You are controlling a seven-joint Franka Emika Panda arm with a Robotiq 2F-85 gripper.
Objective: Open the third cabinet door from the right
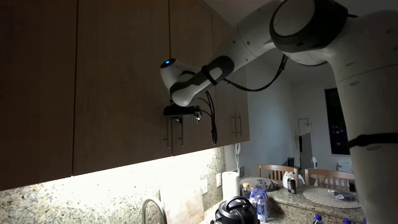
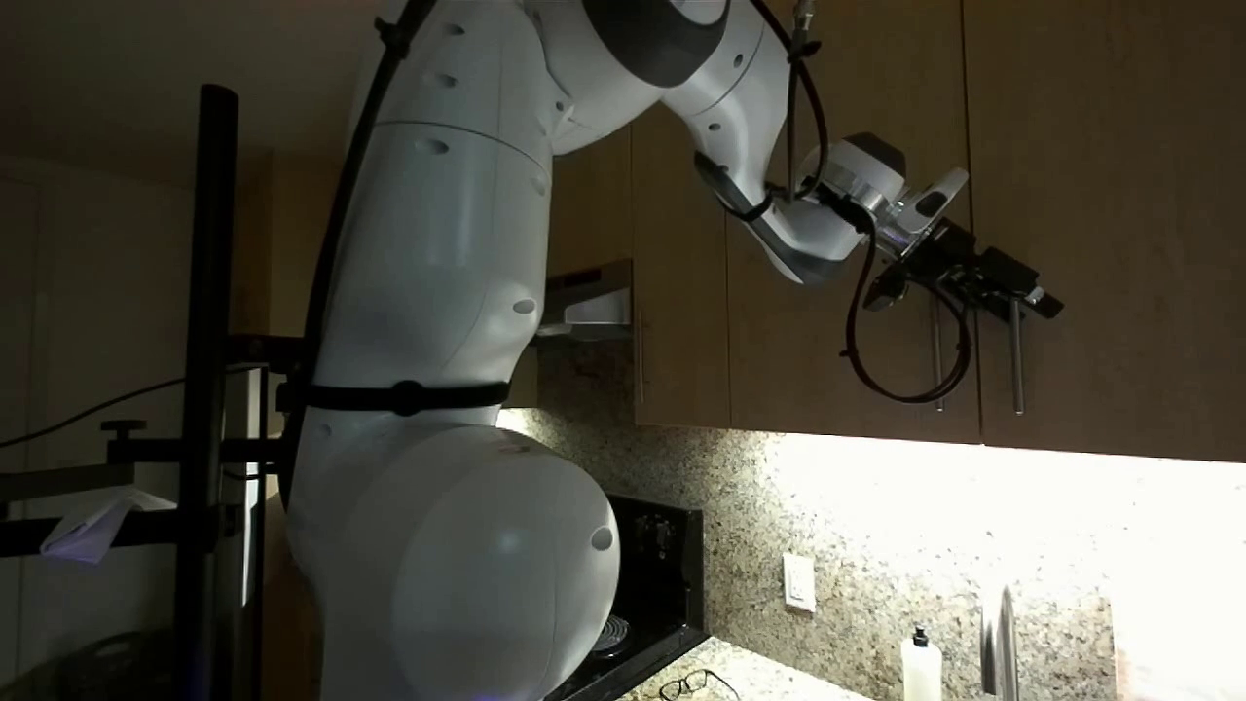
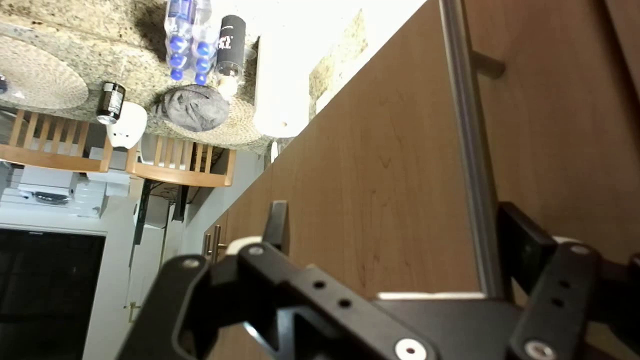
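Note:
The third cabinet door from the right (image 1: 191,34) is a flat light-brown wood door and looks shut in both exterior views (image 2: 1129,195). It fills the middle of the wrist view (image 3: 360,180). Its slim vertical metal bar handle (image 1: 182,133) sits low near its left edge; its upper end is hidden by the gripper in an exterior view (image 2: 1017,360). My gripper (image 3: 395,220) is open at the handle's upper part. In the wrist view the bar (image 3: 470,135) runs between the fingers, close beside the right finger and far from the left one. I cannot tell whether it touches.
The neighbouring door's bar handle (image 1: 168,133) stands close by across the seam. Two more handles (image 1: 237,124) are farther along the cabinets. Below are a faucet (image 1: 154,203), a paper towel roll (image 1: 230,185), bottles (image 1: 261,205) and a black rounded object (image 1: 237,211).

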